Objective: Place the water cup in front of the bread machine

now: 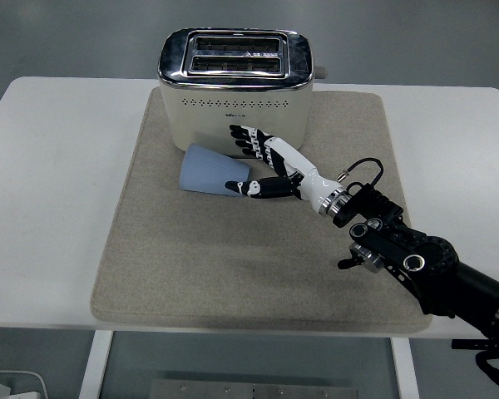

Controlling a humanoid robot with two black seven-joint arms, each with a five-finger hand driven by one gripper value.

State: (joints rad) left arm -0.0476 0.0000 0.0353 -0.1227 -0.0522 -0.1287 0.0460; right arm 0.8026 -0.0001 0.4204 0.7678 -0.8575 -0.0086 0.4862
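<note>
The pale blue water cup lies on its side on the beige mat, just in front of the cream and chrome bread machine, with its wider end pointing left. My right hand is at the cup's right end with its fingers spread. The thumb lies along the cup's near side and the other fingers fan out above it toward the machine's front. The hand is open and holds nothing. My left arm is out of view.
The mat covers the middle of the white table. My right forearm crosses the mat's near right corner. Bare mat lies to the left of and nearer than the cup.
</note>
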